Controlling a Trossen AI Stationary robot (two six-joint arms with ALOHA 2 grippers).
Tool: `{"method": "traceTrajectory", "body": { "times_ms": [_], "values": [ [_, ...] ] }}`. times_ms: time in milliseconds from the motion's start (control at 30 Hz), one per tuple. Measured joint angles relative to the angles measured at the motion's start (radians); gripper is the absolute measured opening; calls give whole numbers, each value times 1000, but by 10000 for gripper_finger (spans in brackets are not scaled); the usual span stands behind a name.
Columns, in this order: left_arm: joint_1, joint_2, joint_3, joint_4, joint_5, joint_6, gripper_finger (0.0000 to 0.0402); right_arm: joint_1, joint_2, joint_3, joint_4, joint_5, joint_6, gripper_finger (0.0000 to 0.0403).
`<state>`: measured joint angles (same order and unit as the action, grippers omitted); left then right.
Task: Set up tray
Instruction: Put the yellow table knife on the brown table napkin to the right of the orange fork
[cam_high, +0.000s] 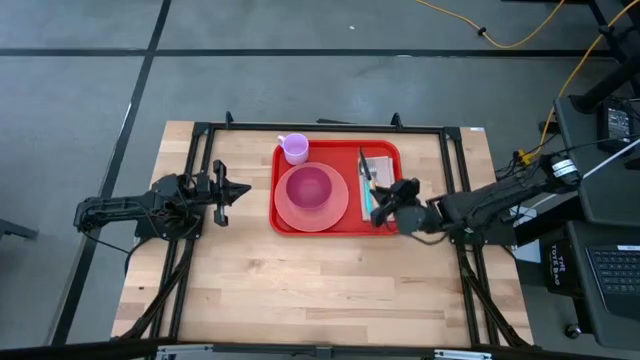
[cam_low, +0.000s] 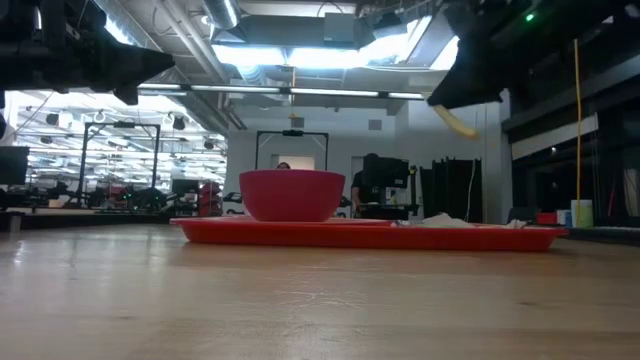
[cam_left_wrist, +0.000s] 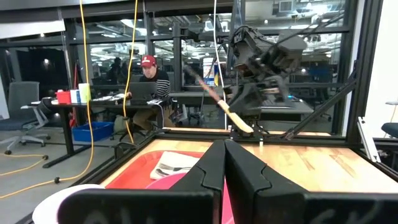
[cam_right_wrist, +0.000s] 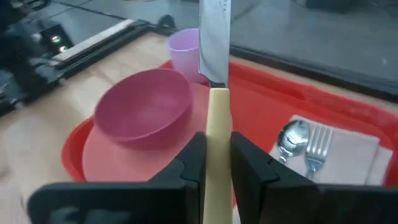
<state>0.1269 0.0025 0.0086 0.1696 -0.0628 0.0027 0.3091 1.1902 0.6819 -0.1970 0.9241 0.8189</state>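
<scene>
A light wooden table (cam_high: 300, 280) carries the red tray (cam_high: 385, 222) near its far edge; a lilac cup (cam_high: 295, 148) stands just inside the tray's far rim.

- From above we get even, soft light on the table (cam_high: 300, 290), with faint shadows.
- Low down, ceiling lights (cam_low: 300, 55) glare at twelve o'clock, the arms mere silhouettes.
- In the right wrist view the knife (cam_right_wrist: 214, 74) shows mild blur, and the edges smear.
</scene>
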Motion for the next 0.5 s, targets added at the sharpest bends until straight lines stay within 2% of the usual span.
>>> {"method": "traceTrajectory", "body": {
  "times_ms": [267, 400, 500],
  "values": [
    [0, 0, 0, 0, 0, 9, 4, -166, -2, 1, -45, -179, 52, 52],
    [0, 0, 0, 0, 0, 10, 4, -229, -2, 40, -247, -285, 173, 52],
    [0, 0, 0, 0, 0, 10, 4, -244, -2, 56, -378, -298, 263, 52]
  ]
}}
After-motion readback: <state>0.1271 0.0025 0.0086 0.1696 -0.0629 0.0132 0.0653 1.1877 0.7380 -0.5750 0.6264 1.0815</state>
